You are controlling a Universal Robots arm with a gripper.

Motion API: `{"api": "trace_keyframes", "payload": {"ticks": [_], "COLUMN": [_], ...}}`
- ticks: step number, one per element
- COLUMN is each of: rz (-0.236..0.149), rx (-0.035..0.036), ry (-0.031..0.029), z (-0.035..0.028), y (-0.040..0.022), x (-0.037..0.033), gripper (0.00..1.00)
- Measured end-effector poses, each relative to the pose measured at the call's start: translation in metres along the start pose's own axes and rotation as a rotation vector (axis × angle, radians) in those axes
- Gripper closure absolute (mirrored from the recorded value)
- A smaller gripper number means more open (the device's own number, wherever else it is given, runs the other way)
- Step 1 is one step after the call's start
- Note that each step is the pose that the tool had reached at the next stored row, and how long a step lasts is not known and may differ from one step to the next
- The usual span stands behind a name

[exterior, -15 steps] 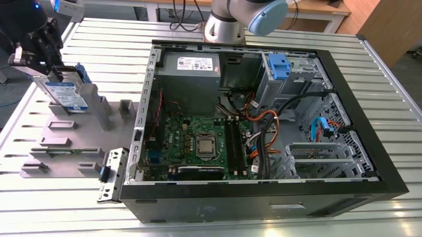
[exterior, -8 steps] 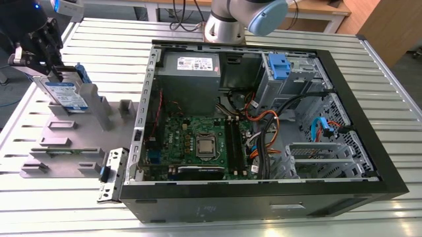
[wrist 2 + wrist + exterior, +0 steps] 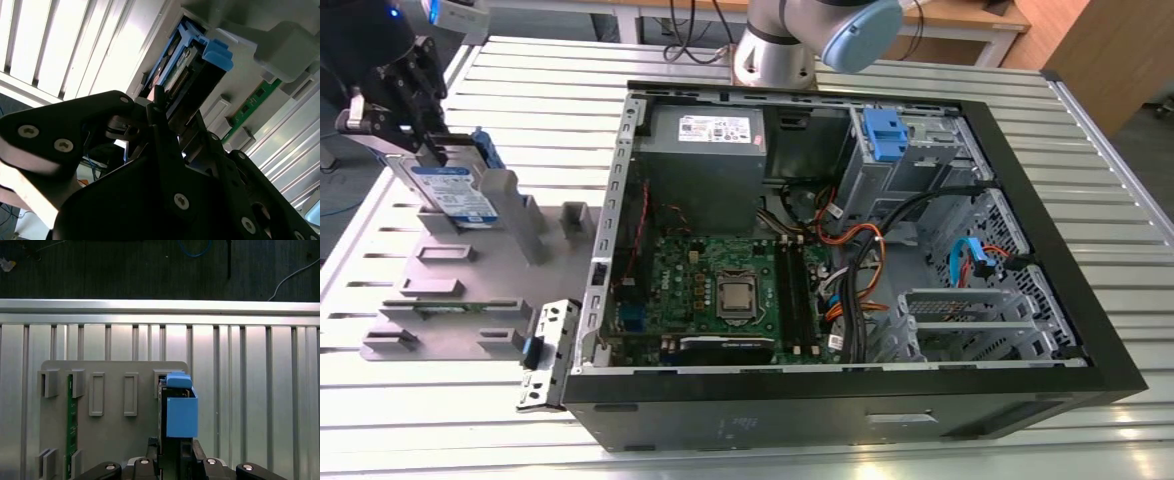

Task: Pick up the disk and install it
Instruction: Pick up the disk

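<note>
The disk [image 3: 458, 195] is a silver drive with a white-and-blue label and blue rails. It stands on edge, slightly tilted, in a slot of the grey holder plate [image 3: 454, 300] at the exterior view's left. My black gripper [image 3: 432, 150] sits at its upper end. In the first wrist view the disk [image 3: 181, 412], blue tab far from the camera, runs down between the gripper [image 3: 175, 454], whose fingers press both sides. In the second wrist view the disk [image 3: 200, 65] also sits between the gripper [image 3: 186, 137].
An open computer case [image 3: 1067, 300] lies at the exterior view's right, with motherboard [image 3: 720, 290], grey power supply [image 3: 707, 130] and a blue-tabbed drive cage [image 3: 887, 135]. A green memory stick [image 3: 71, 425] lies in the holder plate [image 3: 110, 440]. The arm's base [image 3: 781, 50] stands behind the case.
</note>
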State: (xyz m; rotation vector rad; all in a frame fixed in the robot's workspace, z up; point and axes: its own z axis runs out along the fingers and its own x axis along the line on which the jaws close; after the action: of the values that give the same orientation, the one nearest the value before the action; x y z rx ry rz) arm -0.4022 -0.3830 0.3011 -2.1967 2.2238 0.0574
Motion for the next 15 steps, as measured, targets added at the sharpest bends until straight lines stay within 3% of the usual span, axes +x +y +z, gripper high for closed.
{"api": "trace_keyframes", "payload": {"ticks": [15], "rz": [0.000], "rx": [0.0003], "ry": [-0.0003], "z": [-0.0010], "y": [0.0006], "x": [-0.0001], "gripper": [0.65]}}
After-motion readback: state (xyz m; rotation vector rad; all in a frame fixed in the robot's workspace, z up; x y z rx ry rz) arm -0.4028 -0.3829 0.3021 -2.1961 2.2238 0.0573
